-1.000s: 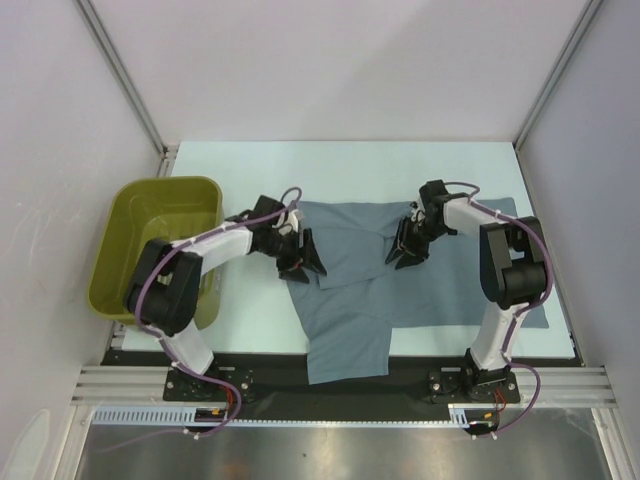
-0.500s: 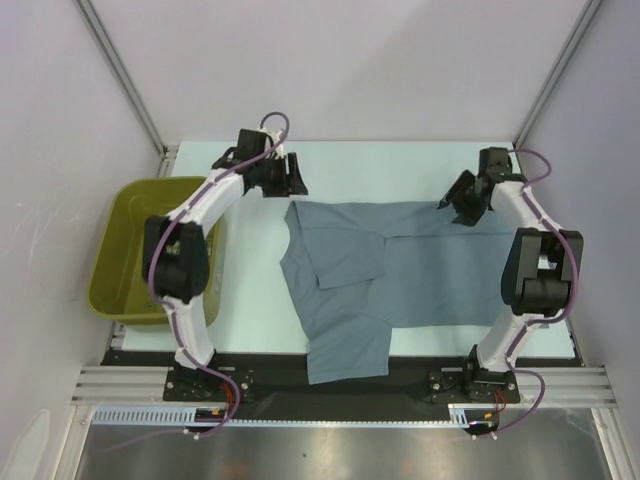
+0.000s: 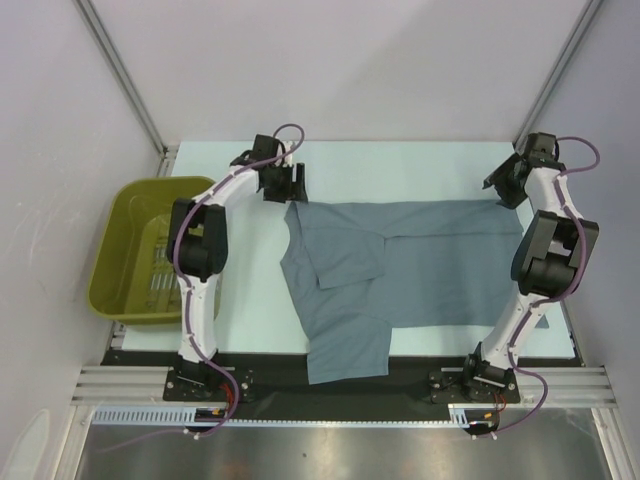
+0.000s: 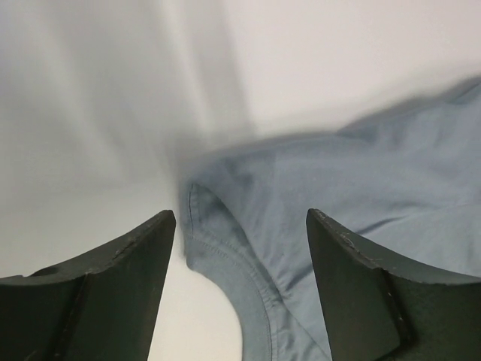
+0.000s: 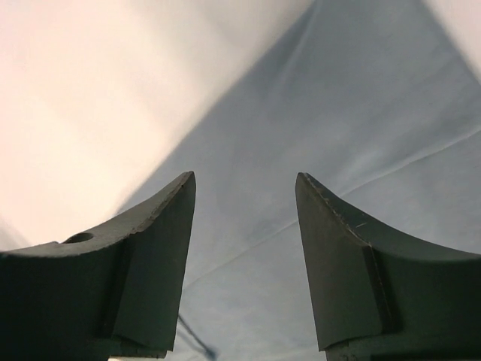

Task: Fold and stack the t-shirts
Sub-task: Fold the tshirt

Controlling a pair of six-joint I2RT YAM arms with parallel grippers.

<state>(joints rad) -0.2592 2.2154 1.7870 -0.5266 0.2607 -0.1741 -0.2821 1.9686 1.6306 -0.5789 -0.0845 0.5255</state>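
The t-shirt point(image 3: 400, 260) is lying spread on the counter point(image 3: 400, 165), with its near part draping over the front edge. Both arms are stretching far out. The left hand point(image 3: 292, 183) is hovering at the shirt's far left corner and the right hand point(image 3: 503, 188) at its far right corner, each with fingers apart and holding nothing.

The t-shirt point(image 3: 420, 265) is plain slate blue-grey, the basket point(image 3: 112, 245) olive green, the table point(image 3: 400, 170) pale mint.
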